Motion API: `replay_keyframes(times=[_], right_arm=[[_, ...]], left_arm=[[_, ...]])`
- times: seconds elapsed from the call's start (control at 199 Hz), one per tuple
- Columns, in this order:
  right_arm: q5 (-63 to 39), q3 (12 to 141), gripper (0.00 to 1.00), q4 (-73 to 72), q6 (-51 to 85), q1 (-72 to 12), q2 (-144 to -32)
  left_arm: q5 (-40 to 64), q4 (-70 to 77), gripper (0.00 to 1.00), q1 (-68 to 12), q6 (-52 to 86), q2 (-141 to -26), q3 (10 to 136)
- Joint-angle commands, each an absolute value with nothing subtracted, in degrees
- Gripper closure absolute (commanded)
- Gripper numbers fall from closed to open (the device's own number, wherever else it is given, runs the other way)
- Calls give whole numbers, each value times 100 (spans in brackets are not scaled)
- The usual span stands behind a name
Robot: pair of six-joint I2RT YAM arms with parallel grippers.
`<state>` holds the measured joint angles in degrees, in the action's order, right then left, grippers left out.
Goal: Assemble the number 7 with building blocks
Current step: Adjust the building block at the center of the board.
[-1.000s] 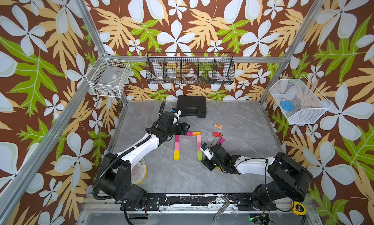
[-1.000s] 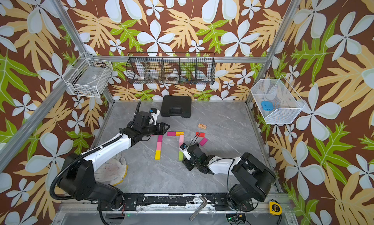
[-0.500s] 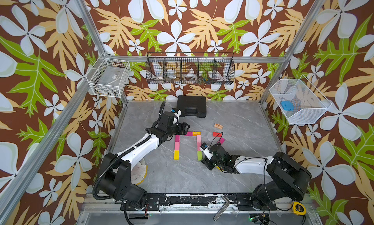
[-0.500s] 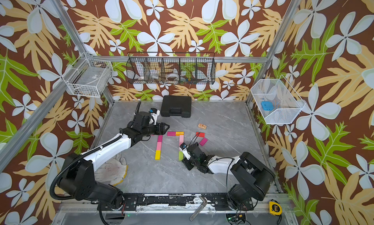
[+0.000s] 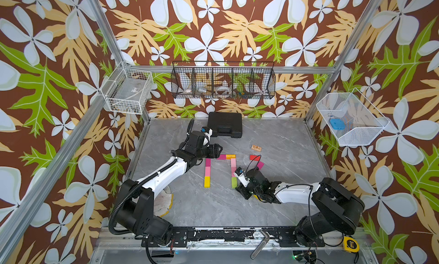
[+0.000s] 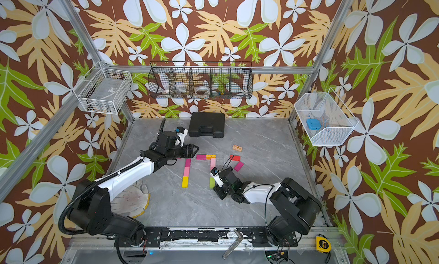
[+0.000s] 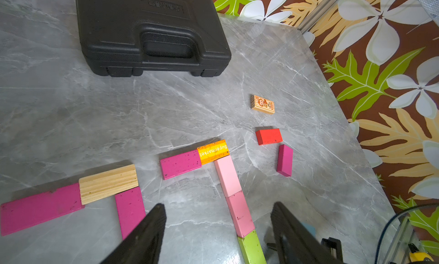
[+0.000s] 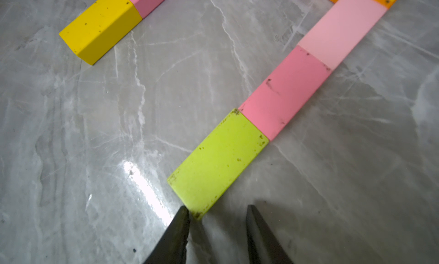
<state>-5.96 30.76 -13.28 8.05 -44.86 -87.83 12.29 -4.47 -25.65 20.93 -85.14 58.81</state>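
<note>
The building blocks lie flat on the grey table. A magenta block (image 7: pixel 180 164) and an orange block (image 7: pixel 213 151) form a row. Light pink (image 8: pixel 342 30), pink (image 8: pixel 285 94) and green (image 8: pixel 218 160) blocks run down from its end. To the left, a magenta-pink-yellow column (image 5: pixel 207 172) stands under a magenta and wood row (image 7: pixel 108 183). Red (image 5: pixel 254 157), magenta (image 5: pixel 260 165) and printed wooden (image 5: pixel 256 147) blocks lie loose. My left gripper (image 7: pixel 217 217) hovers open above both figures. My right gripper (image 8: pixel 217 213) is narrowly open and empty, one fingertip (image 8: pixel 183 215) at the green block's near corner.
A black plastic case (image 5: pixel 224 128) lies at the back of the table, close behind my left wrist. A white cloth (image 5: pixel 164 199) sits under the left arm near the front left. Wire baskets (image 5: pixel 223 83) hang on the walls.
</note>
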Motion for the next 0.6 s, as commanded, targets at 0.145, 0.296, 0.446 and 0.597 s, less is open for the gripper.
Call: replay_keyframes(times=[0.145,0.296,0.446,0.597], right_arm=[[-613,3080,60,-1156,787,-4487,-8752],[-650,3009,59,-1165,773,-4484,-8558],[-694,2960,58,-1184,772,-4489,-8451],[-694,2900,58,-1217,795,-4484,-8378]], left_arm=[[1266,-319,29,-2566,2118,-8534,5867],[1308,-313,33,-2612,2201,-8543,5769],[1256,-340,39,-2910,2215,-8672,5625],[1270,-505,47,-3287,2253,-8976,5591]])
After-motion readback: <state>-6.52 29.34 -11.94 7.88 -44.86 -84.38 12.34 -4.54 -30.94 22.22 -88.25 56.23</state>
